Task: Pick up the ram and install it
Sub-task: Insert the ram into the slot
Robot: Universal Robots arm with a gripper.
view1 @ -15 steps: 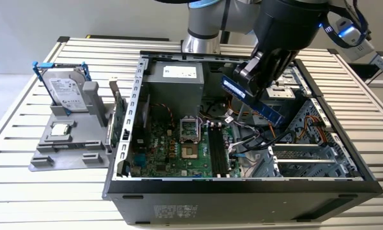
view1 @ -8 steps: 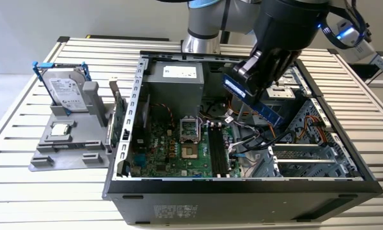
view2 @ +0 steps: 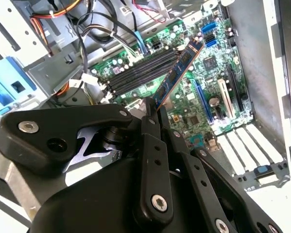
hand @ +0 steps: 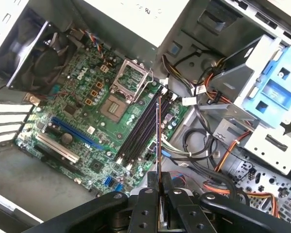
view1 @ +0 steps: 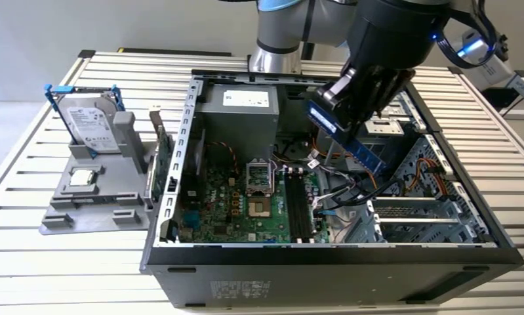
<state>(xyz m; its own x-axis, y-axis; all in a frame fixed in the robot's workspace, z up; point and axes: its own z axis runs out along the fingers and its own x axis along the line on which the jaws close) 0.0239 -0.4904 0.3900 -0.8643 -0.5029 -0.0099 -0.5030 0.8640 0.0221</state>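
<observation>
Fingers [view2: 152,145] of the gripper [view2: 156,109] are clamped narrowly on the middle of the ram [view2: 179,70], a thin, stiff blue-green board with black chips. It juts out tilted in the air above the green motherboard [hand: 82,102], off to one side of the long black plastic memory slots [hand: 139,132] in the open metal case [view1: 332,262]. As I judge it, a skewed approach could jam its edge against a slot's narrow lip or flex the board. Loose glossy cables [hand: 198,145] nearby might snag.

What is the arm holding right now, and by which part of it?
The end effector is shut on the ram, pinching the middle of the stick. The two ends jut out, off to one side of the memory slots.
</observation>
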